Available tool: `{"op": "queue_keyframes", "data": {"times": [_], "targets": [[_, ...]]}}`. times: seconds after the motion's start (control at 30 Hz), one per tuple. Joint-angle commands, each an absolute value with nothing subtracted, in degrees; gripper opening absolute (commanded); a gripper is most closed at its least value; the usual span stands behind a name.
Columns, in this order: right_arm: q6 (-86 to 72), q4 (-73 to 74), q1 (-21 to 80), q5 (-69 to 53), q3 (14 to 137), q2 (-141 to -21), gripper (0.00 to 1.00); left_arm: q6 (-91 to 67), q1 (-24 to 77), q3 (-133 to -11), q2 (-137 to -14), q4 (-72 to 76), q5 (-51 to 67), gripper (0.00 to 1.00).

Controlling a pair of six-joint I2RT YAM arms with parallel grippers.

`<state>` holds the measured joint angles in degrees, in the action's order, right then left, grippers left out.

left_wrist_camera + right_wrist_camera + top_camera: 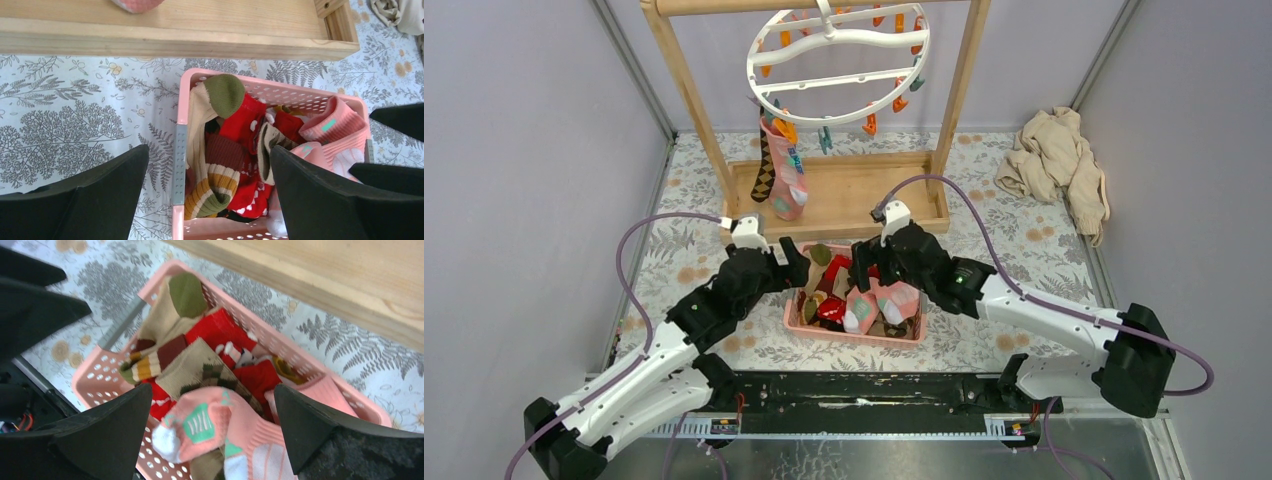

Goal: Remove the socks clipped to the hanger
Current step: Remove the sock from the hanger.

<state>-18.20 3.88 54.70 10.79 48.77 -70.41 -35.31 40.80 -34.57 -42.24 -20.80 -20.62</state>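
Observation:
The white ring hanger hangs from the wooden rack's top bar, with orange and teal clips round it. A brown argyle sock and a pink sock hang clipped at its near left. Several socks lie in a pink basket. My left gripper is open and empty over the basket's left rim. My right gripper is open over the basket, with a pink sock lying loose on the heap between its fingers. A striped sock and a red sock lie below the left gripper.
The wooden rack's base tray stands just behind the basket, with its posts at either side. A beige cloth heap lies at the back right. Grey walls close in both sides. The table has a leaf-patterned cover.

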Motion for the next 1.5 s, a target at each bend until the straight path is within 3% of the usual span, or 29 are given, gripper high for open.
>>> {"op": "queue_keyframes", "data": {"times": [0.0,0.47,0.93,1.47], "targets": [[-17.3,0.5,53.4,9.5,55.1,-72.6,1.00,-36.9,40.4,-32.8,-41.0,-20.8,-21.6,0.98],[-27.9,-21.5,38.8,-7.5,51.4,-78.6,1.00,-39.3,40.4,-29.9,-33.5,-24.5,-22.2,0.98],[-29.7,-42.5,38.3,-15.0,60.7,-99.2,0.89,-40.2,40.5,-28.4,-34.6,-22.0,-20.6,0.98],[-35.9,-50.4,38.4,-22.3,74.4,-113.3,0.87,-41.0,40.5,-28.3,-32.9,-23.6,-20.4,0.99]]}}
